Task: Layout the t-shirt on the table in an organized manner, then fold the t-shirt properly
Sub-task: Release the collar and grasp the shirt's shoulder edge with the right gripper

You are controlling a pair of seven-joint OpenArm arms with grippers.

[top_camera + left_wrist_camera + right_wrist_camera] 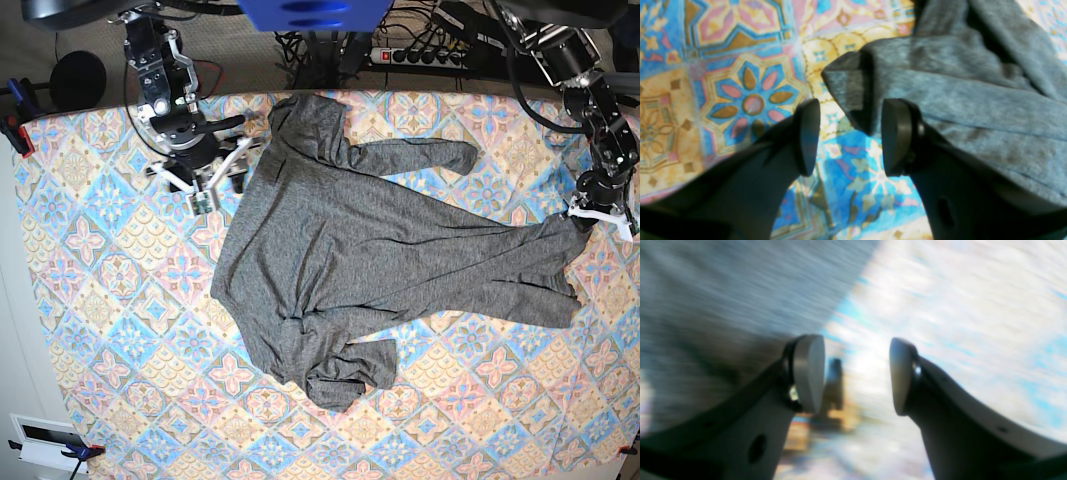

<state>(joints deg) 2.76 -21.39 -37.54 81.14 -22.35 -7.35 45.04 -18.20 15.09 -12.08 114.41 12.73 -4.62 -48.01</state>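
Observation:
The dark-grey t-shirt [350, 260] lies spread across the table [100, 300], one long sleeve reaching back right and its lower end bunched near the front. My left gripper [600, 215] hovers at the shirt's right-hand end. In the left wrist view the left gripper [850, 136] is open, and a folded edge of the t-shirt [973, 100] lies just beyond its fingertips over the patterned table [750, 100]. My right gripper [215, 175] stands open beside the shirt's upper left edge. The blurred right wrist view shows the right gripper [857, 375] empty, with the t-shirt [723, 290] at upper left.
A power strip [430, 55] and cables lie behind the table's far edge. Clamps [15, 130] grip the cloth at the left edge. A white object [45, 440] sits off the front left corner.

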